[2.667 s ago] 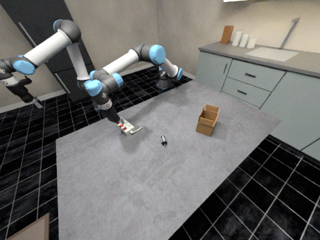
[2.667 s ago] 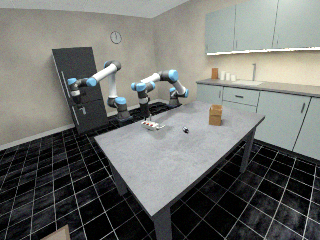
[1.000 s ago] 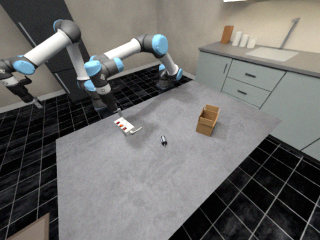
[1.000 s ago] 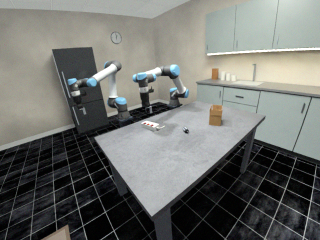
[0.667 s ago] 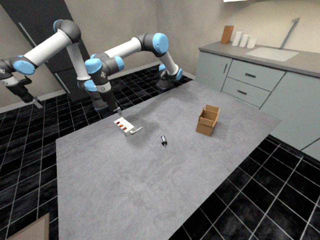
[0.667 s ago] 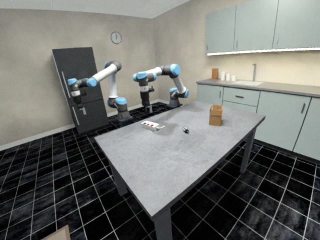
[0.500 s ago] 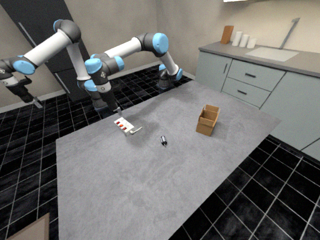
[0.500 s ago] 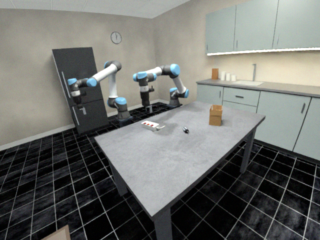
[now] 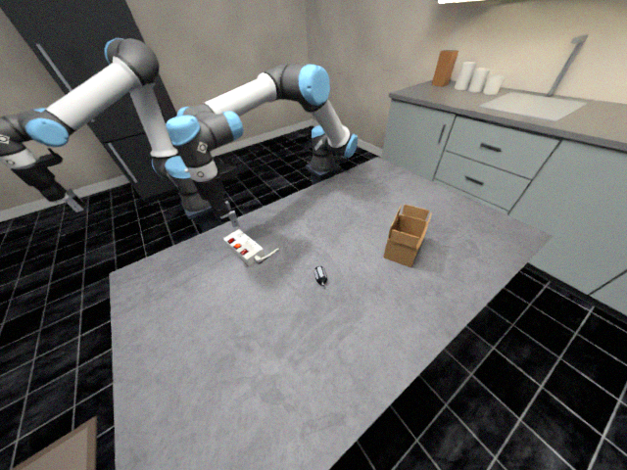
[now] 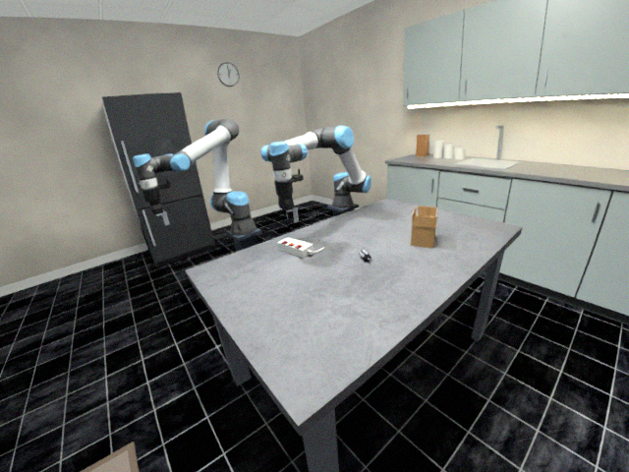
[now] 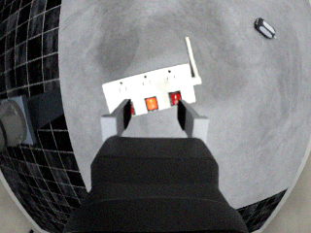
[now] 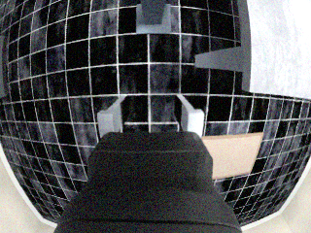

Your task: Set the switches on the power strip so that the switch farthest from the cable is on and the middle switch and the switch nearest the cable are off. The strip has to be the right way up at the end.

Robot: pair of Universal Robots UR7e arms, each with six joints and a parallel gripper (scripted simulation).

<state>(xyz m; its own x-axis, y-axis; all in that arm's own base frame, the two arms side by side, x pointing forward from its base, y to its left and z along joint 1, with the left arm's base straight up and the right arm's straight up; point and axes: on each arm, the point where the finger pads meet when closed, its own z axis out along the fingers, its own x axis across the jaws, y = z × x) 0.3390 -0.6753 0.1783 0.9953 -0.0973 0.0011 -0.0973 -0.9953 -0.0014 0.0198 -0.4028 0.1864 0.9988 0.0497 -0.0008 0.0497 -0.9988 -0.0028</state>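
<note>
Here by the bench (image 9: 304, 323) (image 10: 350, 305) (image 11: 253, 146), the white power strip (image 9: 251, 251) (image 10: 300, 250) (image 11: 146, 84) lies near the long edge closest to the arms, right way up, sockets and switches facing the ceiling! Above it hangs the left hand (image 9: 230, 214) (image 10: 292, 215) (image 11: 154, 109), pointing down, fingers spread wide, nothing between them and clear of the strip. The middle switch (image 9: 237, 246) (image 11: 152, 104) glows bright orange, while the switch nearest the cable (image 9: 244, 251) (image 11: 175, 98) shows a darker red. The farthest switch (image 9: 231, 240) (image 11: 132, 108) looks dark red too, though a finger covers much of it in the wrist view, so I can't swear to its setting. The pale cable (image 9: 267, 255) (image 10: 315, 251) (image 11: 191, 58) sticks out from one end. Off beyond the bench, the right hand (image 9: 73, 201) (image 10: 162, 217) (image 12: 152, 104) hangs over the dark tiles, also wide, holding nothing. Further along sit a small black-and-silver object (image 9: 320, 275) (image 10: 365, 255) (image 11: 265, 28) and an open-topped cardboard box (image 9: 401, 248) (image 10: 423, 235).
</note>
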